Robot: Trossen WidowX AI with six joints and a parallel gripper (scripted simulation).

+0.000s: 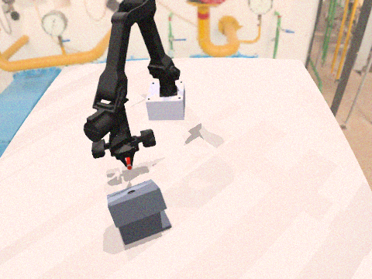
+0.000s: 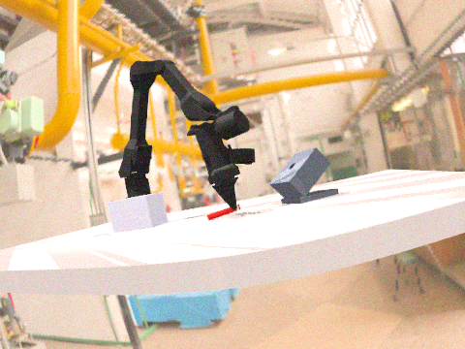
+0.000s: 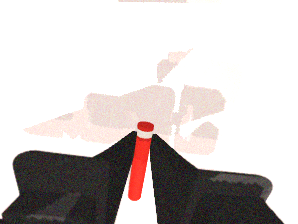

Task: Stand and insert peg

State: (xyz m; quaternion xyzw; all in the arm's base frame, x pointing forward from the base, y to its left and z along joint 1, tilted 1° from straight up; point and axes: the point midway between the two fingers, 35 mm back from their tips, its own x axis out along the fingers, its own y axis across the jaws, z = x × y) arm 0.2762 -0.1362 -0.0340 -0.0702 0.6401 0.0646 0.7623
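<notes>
Wrist view: red peg [image 1: 129, 163] [image 2: 220, 213] [image 3: 139, 165] is pinched by the gripper [image 1: 128, 164] [image 2: 236, 207] [image 3: 143, 137] near its white-banded end, plain end poking back between the fingers.
Peg spot: base-box side of the sloped panel [image 1: 136, 201] [image 2: 305, 170], well apart from it; honestly can't tell if it's touching the table.
Table: pale top [image 1: 252, 217] [image 2: 232, 247] under the panel, with greyish shadows between panel and gripper.
Room: kinda industrial, yellow pipes [image 1: 74, 58] [image 2: 300, 82] beyond the panel.
White base box: [image 1: 167, 110] [image 2: 138, 213] across the table from the panel, arm on top.
In the way: the panel's the nearest solid bulk to the gripper, hole facing up at a slant.
</notes>
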